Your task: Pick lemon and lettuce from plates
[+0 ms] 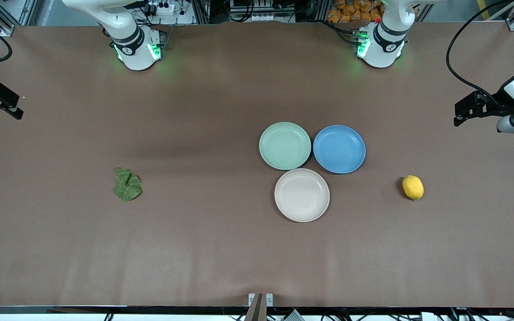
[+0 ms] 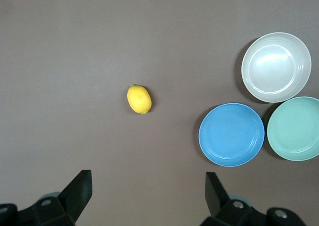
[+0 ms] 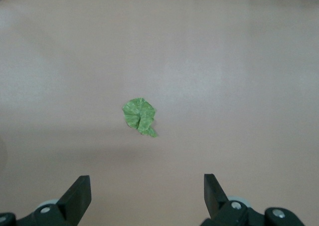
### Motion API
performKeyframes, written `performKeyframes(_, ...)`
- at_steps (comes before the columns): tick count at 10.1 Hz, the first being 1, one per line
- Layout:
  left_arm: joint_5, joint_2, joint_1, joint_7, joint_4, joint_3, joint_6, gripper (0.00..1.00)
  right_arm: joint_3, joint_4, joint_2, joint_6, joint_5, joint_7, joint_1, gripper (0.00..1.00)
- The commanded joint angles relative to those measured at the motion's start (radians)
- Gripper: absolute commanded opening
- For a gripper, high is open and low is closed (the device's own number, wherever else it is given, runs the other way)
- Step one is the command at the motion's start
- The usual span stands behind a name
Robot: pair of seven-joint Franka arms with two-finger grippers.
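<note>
The lemon (image 1: pixel 412 187) lies on the bare table toward the left arm's end, off the plates; it also shows in the left wrist view (image 2: pixel 139 99). The lettuce (image 1: pixel 127 184) lies on the bare table toward the right arm's end, and shows in the right wrist view (image 3: pixel 140 116). The mint green plate (image 1: pixel 285 146) and the beige plate (image 1: pixel 302 195) stand empty near the middle. My left gripper (image 1: pixel 458 113) (image 2: pixel 148 186) is open and empty, high over its table end. My right gripper (image 1: pixel 18 107) (image 3: pixel 147 188) is open and empty, high over its table end.
An empty blue plate (image 1: pixel 339 149) touches the mint green plate on the side toward the left arm's end. The beige plate sits nearer the front camera than both. The two arm bases (image 1: pixel 137 47) (image 1: pixel 379 44) stand at the table's back edge.
</note>
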Motion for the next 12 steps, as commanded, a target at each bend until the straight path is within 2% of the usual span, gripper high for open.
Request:
performKeyframes(1,0.015,-0.010,0.000,-0.004,0.007,-0.001,-0.019,1.00,-0.004,0.008,-0.003,-0.021,0.021,-0.016,-0.007,1.00)
performKeyframes(12,0.014,-0.013,0.000,-0.004,0.007,-0.004,-0.021,1.00,-0.001,-0.031,-0.018,-0.059,0.021,-0.066,-0.020,1.00)
